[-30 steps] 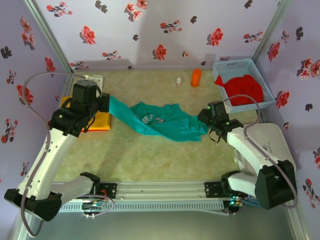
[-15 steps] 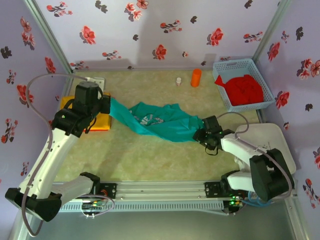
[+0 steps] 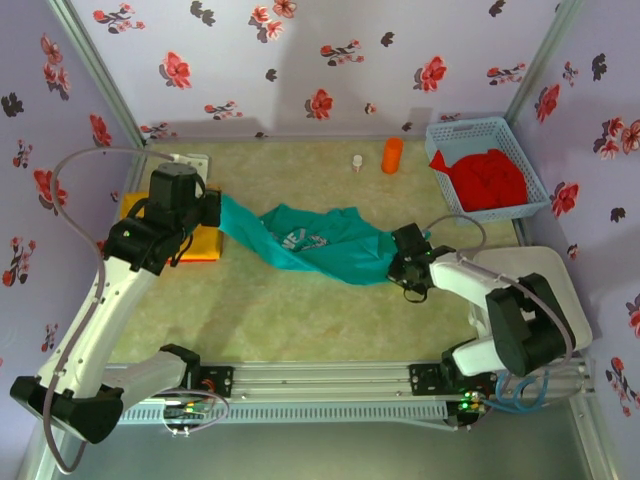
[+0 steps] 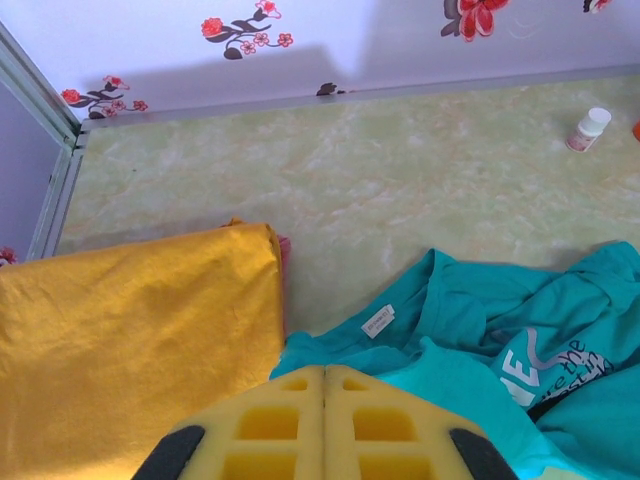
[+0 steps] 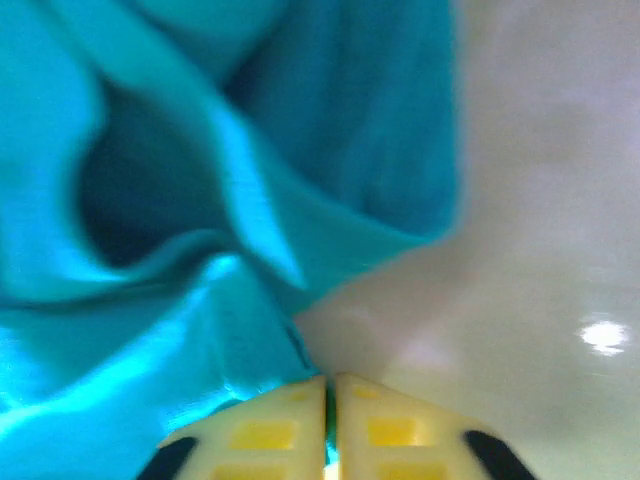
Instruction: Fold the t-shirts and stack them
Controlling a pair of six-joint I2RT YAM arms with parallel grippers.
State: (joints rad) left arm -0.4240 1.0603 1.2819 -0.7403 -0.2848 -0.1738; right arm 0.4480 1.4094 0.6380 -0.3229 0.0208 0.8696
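Table (image 3: 300,320) first: it is pale green and spreads under all the other things. A teal shirt (image 3: 320,245) lies crumpled across the middle of it, stretched from the left side to the right side. You can see white letters on its front. A yellow shirt (image 3: 203,245) lies folded flat near the left edge, just beside the teal shirt's left end. Red shirts (image 3: 485,180) sit bunched up in a light blue basket (image 3: 470,126) at the far right corner.

The left pincer (image 3: 213,208) is squeezed closed on the left end of the teal shirt, over the edge of the yellow shirt. From the left wrist, its yellow pads (image 4: 270,420) press together with teal cloth below them. The right pincer (image 3: 399,266) is down low at the teal shirt's right edge. Its pads (image 5: 270,435) are almost closed with a thin bit of teal cloth between them.

An orange tube (image 3: 392,155) stands near the back wall. A tiny white bottle (image 3: 357,162) stands just beside it.
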